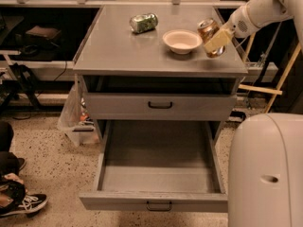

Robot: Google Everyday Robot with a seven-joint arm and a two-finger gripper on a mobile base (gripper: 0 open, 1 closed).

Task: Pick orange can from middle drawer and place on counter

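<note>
The orange can (208,30) is held tilted in my gripper (215,40), just above the right side of the counter (123,51). The gripper's pale fingers (218,40) are shut on the can's side, and the white arm reaches in from the upper right. The middle drawer (158,171) stands pulled out wide below, and its grey floor is bare. The can hangs to the right of the beige bowl, close to the counter's right edge.
A beige bowl (182,40) stands on the counter next to the can. A green-and-silver can (143,22) lies on its side at the back. The top drawer (160,106) is shut. The robot's white base (265,169) fills the lower right. A person's shoe (23,204) is at lower left.
</note>
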